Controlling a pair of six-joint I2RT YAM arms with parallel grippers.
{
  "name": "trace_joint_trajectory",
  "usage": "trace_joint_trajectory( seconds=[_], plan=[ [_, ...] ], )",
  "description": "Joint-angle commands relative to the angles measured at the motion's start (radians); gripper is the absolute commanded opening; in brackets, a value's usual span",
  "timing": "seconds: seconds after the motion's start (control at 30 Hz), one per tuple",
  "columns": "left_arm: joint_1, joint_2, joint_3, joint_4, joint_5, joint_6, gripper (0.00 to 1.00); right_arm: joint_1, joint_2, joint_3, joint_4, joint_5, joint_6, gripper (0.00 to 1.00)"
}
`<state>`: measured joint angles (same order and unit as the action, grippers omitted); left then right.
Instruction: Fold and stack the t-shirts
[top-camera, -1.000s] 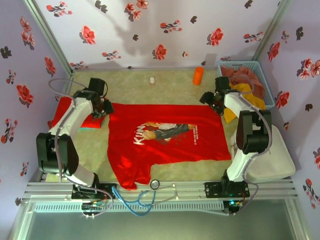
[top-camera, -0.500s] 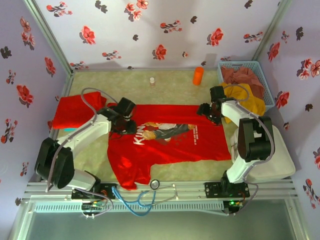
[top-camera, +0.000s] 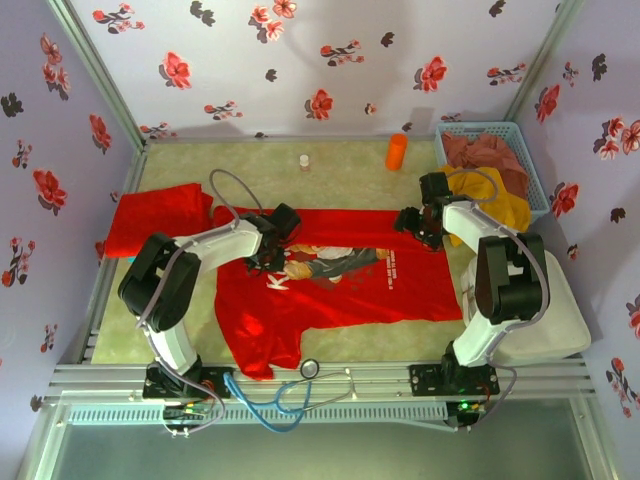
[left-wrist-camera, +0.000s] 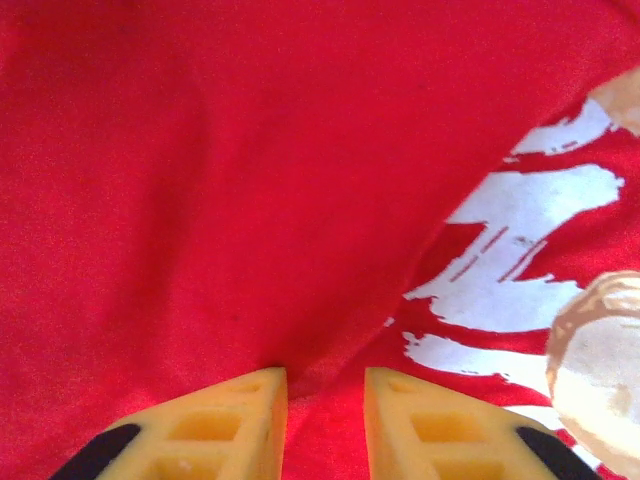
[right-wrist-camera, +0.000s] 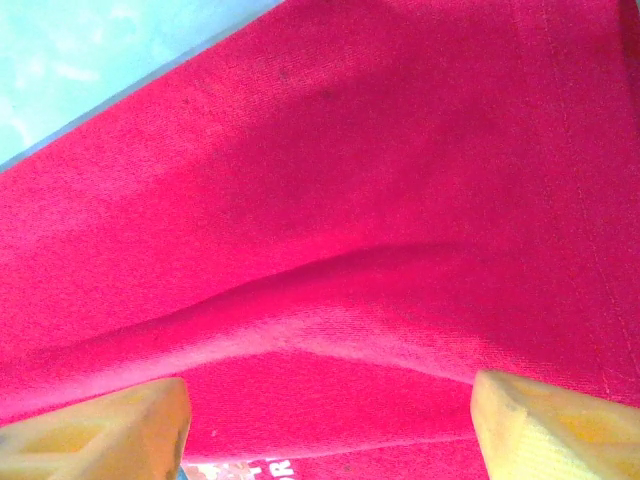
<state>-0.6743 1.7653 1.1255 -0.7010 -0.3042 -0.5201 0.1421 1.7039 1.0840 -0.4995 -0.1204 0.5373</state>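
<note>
Two grips must lift together: the left end effector (left-wrist-camera: 325, 385) is still closing over the shirt (top-camera: 340, 290), while the wide right end effector (right-wrist-camera: 330, 400) should first close on it.

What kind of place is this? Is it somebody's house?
Probably not a house, more likely a robot practice booth. A left arm and right arm are bolted to a metal rail at the near edge, flowered panels wall it in, and a red t-shirt lies spread near a basket of clothes.
</note>
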Motion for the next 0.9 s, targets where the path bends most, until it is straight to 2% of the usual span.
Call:
trace_joint_trajectory(
  seconds=[0.0, 0.13, 0.23, 0.27, 0.33, 0.37, 0.43, 0.5, 0.67, 0.87],
  plan=[
    [0.001, -0.002, 0.034, -0.048, -0.105, 0.026, 0.24, -0.007, -0.018, 0.011, -0.018, -0.005, -0.018, 0.74],
    [0.020, 0.026, 0.038, -0.049, -0.105, 0.061, 0.17, -0.008, -0.006, 0.015, -0.011, -0.017, -0.016, 0.74],
    [0.025, 0.032, 0.043, -0.055, -0.099, 0.073, 0.16, -0.009, -0.005, 0.014, -0.010, -0.018, -0.017, 0.74],
    [0.025, 0.025, 0.045, -0.062, -0.098, 0.069, 0.18, -0.010, -0.004, 0.014, -0.011, -0.018, -0.018, 0.74],
    [0.024, 0.000, 0.035, -0.066, -0.077, 0.062, 0.37, -0.012, -0.010, 0.010, -0.011, -0.018, -0.019, 0.73],
    [0.024, -0.014, 0.029, -0.066, -0.066, 0.057, 0.41, -0.012, -0.011, 0.007, -0.009, -0.019, -0.020, 0.74],
    [0.019, -0.046, 0.007, -0.045, -0.023, 0.052, 0.47, -0.012, -0.013, 0.002, -0.001, -0.022, -0.020, 0.73],
    [0.016, -0.063, -0.016, -0.019, 0.002, 0.044, 0.49, -0.013, -0.009, -0.001, 0.003, -0.026, -0.017, 0.73],
    [0.021, -0.024, -0.048, 0.015, -0.008, 0.041, 0.47, -0.013, -0.002, -0.001, 0.004, -0.028, -0.021, 0.73],
    [0.040, -0.010, -0.057, 0.027, -0.015, 0.070, 0.33, -0.013, -0.004, -0.007, 0.005, -0.025, -0.021, 0.73]
  ],
)
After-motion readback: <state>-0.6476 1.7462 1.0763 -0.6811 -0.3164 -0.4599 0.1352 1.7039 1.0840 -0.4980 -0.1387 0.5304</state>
